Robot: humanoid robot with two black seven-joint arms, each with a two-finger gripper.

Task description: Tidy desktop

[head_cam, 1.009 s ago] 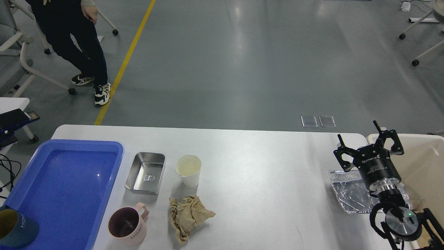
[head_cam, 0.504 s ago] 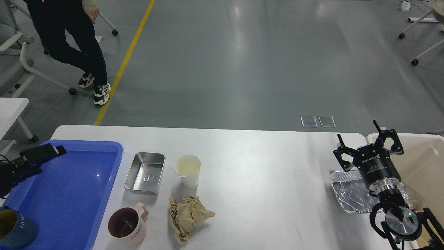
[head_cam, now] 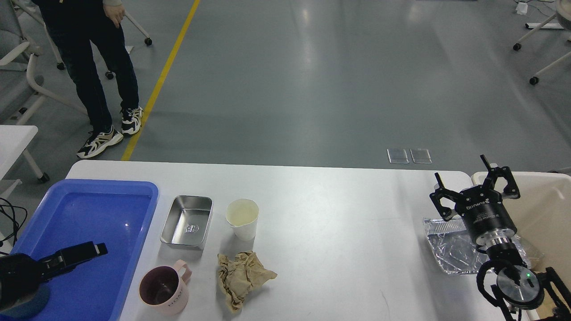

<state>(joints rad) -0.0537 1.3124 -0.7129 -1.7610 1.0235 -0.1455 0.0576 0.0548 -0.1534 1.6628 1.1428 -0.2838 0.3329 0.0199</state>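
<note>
The white desktop (head_cam: 339, 214) holds a steel tray (head_cam: 187, 221), a white paper cup (head_cam: 242, 218), a pink mug (head_cam: 163, 290), crumpled brown paper (head_cam: 243, 276) and a sheet of silver foil (head_cam: 450, 249). My left gripper (head_cam: 78, 255) is low over the near part of the blue tray (head_cam: 102, 209); its fingers cannot be told apart. It partly hides a dark blue cup (head_cam: 22, 306) at the tray's near corner. My right gripper (head_cam: 464, 178) is open and empty, raised just beyond the foil.
A cream bin (head_cam: 546, 209) stands at the right edge of the table, beside my right arm. A person (head_cam: 89, 53) stands on the floor beyond the far left corner. Office chairs stand at the far left and far right.
My left gripper has moved from the tray's far left edge toward me, over the tray's near part. The person has stepped. The right arm has not moved.
</note>
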